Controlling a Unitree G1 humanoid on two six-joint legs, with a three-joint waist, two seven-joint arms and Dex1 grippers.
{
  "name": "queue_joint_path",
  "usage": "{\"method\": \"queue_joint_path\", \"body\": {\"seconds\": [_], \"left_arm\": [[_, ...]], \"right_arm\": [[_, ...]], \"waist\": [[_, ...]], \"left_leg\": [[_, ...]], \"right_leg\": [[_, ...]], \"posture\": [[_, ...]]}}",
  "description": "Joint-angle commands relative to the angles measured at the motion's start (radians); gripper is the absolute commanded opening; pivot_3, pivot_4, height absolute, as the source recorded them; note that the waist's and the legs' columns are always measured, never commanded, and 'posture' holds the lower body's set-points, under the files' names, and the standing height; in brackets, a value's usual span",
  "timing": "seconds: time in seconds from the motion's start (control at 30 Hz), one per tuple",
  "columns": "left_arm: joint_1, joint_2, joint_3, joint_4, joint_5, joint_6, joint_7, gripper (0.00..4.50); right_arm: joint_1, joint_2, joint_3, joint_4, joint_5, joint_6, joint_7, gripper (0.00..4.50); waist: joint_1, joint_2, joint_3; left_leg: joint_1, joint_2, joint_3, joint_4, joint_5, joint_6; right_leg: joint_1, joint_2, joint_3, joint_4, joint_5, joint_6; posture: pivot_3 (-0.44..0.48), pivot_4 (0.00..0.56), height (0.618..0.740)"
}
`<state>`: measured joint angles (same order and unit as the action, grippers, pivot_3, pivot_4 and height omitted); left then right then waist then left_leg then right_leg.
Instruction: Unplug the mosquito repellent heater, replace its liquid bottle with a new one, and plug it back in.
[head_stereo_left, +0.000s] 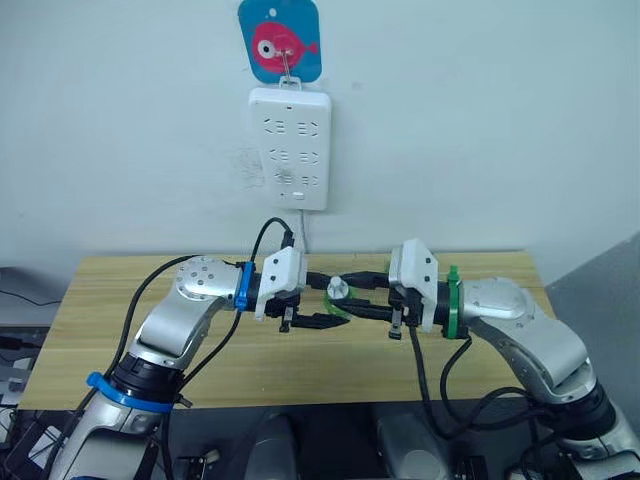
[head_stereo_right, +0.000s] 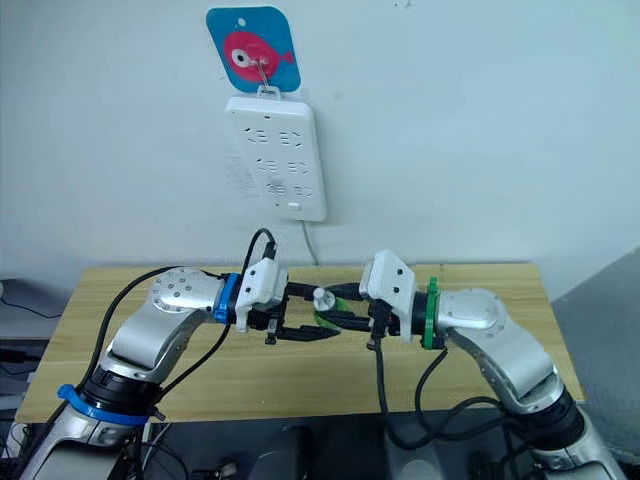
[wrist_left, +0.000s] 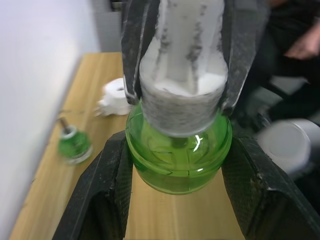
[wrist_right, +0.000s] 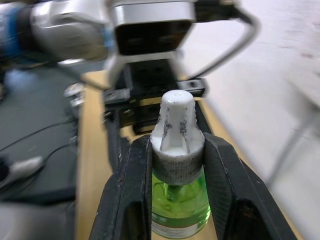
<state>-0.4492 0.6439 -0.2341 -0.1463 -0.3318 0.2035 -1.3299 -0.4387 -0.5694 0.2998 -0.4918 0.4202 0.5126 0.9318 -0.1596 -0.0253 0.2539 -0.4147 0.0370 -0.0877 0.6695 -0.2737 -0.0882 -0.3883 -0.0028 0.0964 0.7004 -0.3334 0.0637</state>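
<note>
Mosquito repellent heater (wrist_left: 116, 99): white rounded plastic shell, lying on wooden table (head_stereo_left: 120, 330) near wall, unplugged; light, rigid, best gripped across flat sides. New liquid bottle (wrist_left: 178, 155): green translucent, smooth, likely slippery; white ribbed cap (wrist_right: 176, 135). Left gripper (head_stereo_left: 318, 304) clenched on body, right gripper (head_stereo_left: 362, 297) clenched on cap. Old bottle (wrist_left: 73, 145) nearby.
</note>
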Motion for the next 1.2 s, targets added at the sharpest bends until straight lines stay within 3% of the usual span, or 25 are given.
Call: {"method": "queue_joint_path", "body": {"seconds": [0.03, 0.13, 0.23, 0.47, 0.63, 0.87, 1.07, 1.2], "left_arm": [[-0.035, 0.011, -0.025, -0.023, -0.03, -0.038, -0.095, 2.22], [-0.059, -0.001, -0.033, -0.008, -0.026, -0.048, -0.106, 2.22], [-0.065, -0.009, -0.026, -0.008, -0.03, -0.032, -0.089, 2.22], [-0.042, -0.023, -0.001, -0.01, -0.014, 0.026, 0.013, 2.22], [-0.053, -0.052, 0.002, 0.01, 0.007, 0.045, 0.093, 2.22], [-0.043, -0.07, -0.014, -0.002, 0.019, 0.049, 0.127, 2.22], [-0.028, -0.064, -0.014, -0.023, 0.02, 0.051, 0.125, 2.22], [-0.008, -0.045, -0.011, -0.029, 0.03, 0.033, 0.119, 2.22]], "right_arm": [[-0.086, -0.057, 0.033, 0.105, -0.009, -0.074, 0.193, 1.05], [-0.12, -0.091, 0.047, 0.109, 0.018, -0.027, 0.26, 1.05], [-0.107, -0.094, -0.004, 0.077, 0.067, 0.012, 0.235, 1.05], [-0.073, -0.14, -0.185, -0.009, 0.123, 0.064, 0.136, 3.53], [0.053, -0.149, -0.228, -0.151, 0.146, 0.103, 0.039, 3.56], [0.133, 0.023, -0.104, -0.178, -0.046, 0.069, -0.245, 3.56], [0.116, 0.069, -0.072, -0.141, -0.094, 0.062, -0.286, 3.56], [0.098, 0.023, -0.139, -0.122, -0.045, 0.082, -0.231, 3.56]], "waist": [[-0.007, 0.0, 0.0], [-0.008, 0.0, 0.0], [-0.008, 0.0, 0.0], [-0.009, 0.0, 0.0], [-0.01, 0.0, 0.0], [-0.026, 0.0, 0.0], [-0.032, 0.001, 0.0], [-0.032, 0.001, 0.0]], "left_leg": [[0.0, -0.001, 0.0, 0.002, 0.0, 0.001], [0.0, -0.001, -0.002, 0.007, -0.001, 0.001], [0.0, -0.002, -0.003, 0.008, -0.001, 0.002], [0.0, -0.005, -0.006, 0.01, 0.003, 0.007], [0.0, -0.005, -0.008, 0.01, 0.003, 0.009], [0.0, -0.006, -0.008, 0.01, 0.005, 0.008], [0.0, -0.006, -0.009, 0.01, 0.005, 0.008], [0.0, -0.006, -0.009, 0.01, 0.005, 0.009]], "right_leg": [[0.0, 0.0, 0.0, 0.001, 0.0, 0.0], [0.0, 0.0, 0.0, 0.006, 0.0, 0.0], [0.0, 0.0, 0.0, 0.009, 0.0, 0.0], [0.0, -0.001, 0.0, 0.015, 0.0, 0.0], [0.001, -0.001, -0.003, 0.016, 0.0, 0.0], [0.001, -0.001, -0.001, 0.017, 0.001, 0.001], [0.001, -0.001, -0.002, 0.017, 0.001, 0.001], [0.001, -0.001, -0.002, 0.017, 0.001, 0.001]], "posture": [[-0.223, 0.168, 0.74], [-0.213, 0.172, 0.74], [-0.218, 0.176, 0.74], [-0.242, 0.184, 0.74], [-0.249, 0.188, 0.74], [-0.251, 0.188, 0.74], [-0.24, 0.188, 0.74], [-0.236, 0.188, 0.74]]}}
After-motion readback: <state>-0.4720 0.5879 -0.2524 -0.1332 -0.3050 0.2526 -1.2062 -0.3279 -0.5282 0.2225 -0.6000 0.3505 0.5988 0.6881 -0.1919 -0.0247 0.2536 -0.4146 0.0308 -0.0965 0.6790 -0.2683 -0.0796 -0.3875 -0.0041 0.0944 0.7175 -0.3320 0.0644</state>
